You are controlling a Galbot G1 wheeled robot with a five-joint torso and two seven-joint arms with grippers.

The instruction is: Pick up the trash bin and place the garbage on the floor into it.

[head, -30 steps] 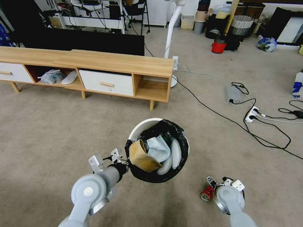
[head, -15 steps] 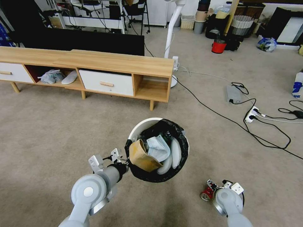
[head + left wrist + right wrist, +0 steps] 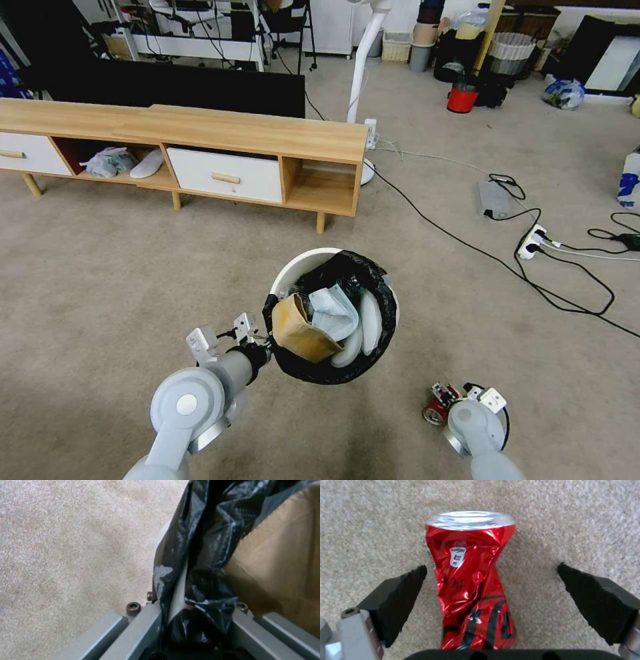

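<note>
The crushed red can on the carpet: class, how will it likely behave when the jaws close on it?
The crushed red can looks thin and already buckled, so it will probably dent further. It is likely light. Its twisted waist should keep it from rolling on the carpet. The right gripper has its jaws open on either side.

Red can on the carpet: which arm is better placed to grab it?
Right. The right gripper is open, its pads either side of the crushed red can on the carpet. The left gripper is shut on the trash bin rim, holding it.
</note>
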